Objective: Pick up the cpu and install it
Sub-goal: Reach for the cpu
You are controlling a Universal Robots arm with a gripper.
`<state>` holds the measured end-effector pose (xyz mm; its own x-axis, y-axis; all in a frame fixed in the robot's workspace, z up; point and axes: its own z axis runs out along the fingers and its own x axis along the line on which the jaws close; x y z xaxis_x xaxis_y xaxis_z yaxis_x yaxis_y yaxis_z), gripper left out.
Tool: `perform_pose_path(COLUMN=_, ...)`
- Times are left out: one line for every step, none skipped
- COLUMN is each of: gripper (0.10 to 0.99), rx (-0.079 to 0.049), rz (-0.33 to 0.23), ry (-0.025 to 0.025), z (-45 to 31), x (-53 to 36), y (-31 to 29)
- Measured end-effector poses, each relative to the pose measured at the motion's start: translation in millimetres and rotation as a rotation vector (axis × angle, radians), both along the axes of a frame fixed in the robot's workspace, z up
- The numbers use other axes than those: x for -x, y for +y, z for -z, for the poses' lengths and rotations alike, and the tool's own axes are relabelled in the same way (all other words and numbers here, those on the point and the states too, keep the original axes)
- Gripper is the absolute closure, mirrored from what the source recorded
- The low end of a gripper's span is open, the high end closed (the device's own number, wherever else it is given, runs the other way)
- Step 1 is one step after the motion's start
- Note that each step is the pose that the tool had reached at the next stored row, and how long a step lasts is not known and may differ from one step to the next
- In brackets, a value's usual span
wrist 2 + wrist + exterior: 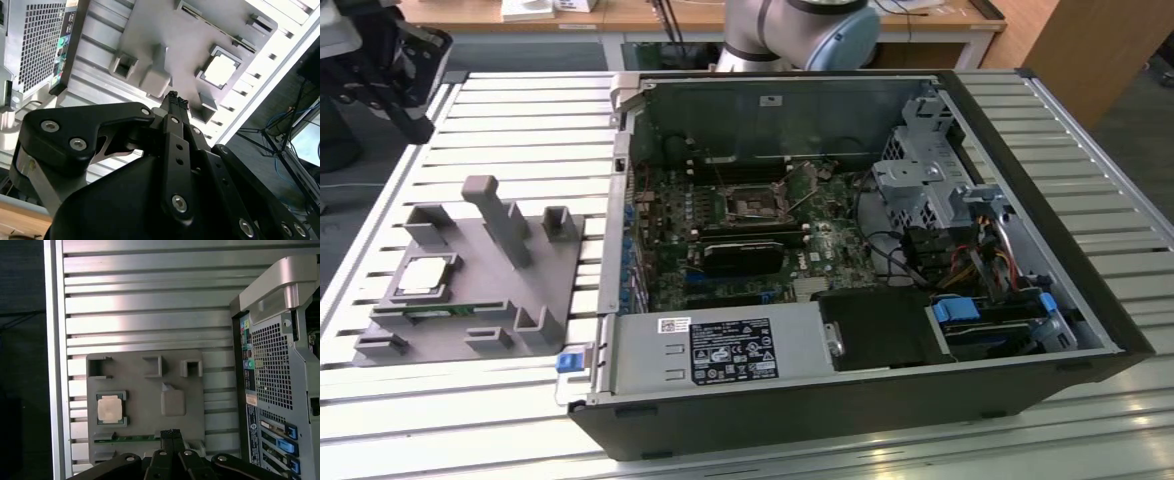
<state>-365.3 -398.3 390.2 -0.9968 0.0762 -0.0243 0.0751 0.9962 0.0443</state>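
The cpu [427, 275] lies flat in a square pocket of the grey holder [500, 295] on the slatted surface [520, 130], beside the open computer case [854, 250]. It is a small square chip with a pale silvery top. Nothing of the task is done: the chip is not yet picked up and the motherboard socket [754, 205] looks empty. The gripper [170, 432] hangs above the holder, apart from the chip, its fingers [165, 438] pressed together on nothing.
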Motion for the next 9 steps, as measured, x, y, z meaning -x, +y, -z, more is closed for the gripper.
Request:
perform_pose_path(gripper=0.98, rx=0.0, rz=0.0, ry=-0.0001, z=0.1, x=4.3, y=0.0)
perform_pose_path(gripper=0.98, rx=0.0, rz=0.0, ry=-0.0001, z=0.1, x=8.7, y=0.0)
perform_pose_path(gripper=0.98, rx=0.0, rz=0.0, ry=-0.0002, z=0.2, x=13.0, y=0.0)
perform_pose_path(gripper=0.98, rx=0.0, rz=0.0, ry=0.0, z=0.2, x=17.4, y=0.0)
perform_pose_path(gripper=0.98, rx=0.0, rz=0.0, ry=0.0, z=0.2, x=21.9, y=0.0)
perform_pose_path(gripper=0.98, rx=0.0, rz=0.0, ry=-0.0001, z=0.4, x=26.4, y=0.0)
perform_pose_path(gripper=0.98, rx=0.0, rz=0.0, ry=-0.0002, z=0.5, x=30.9, y=0.1)
perform_pose_path(gripper=0.98, rx=0.0, rz=0.0, ry=0.0, z=0.5, x=35.9, y=0.1)
perform_pose_path(gripper=0.98, rx=0.0, rz=0.0, ry=0.0, z=0.5, x=40.3, y=0.1)
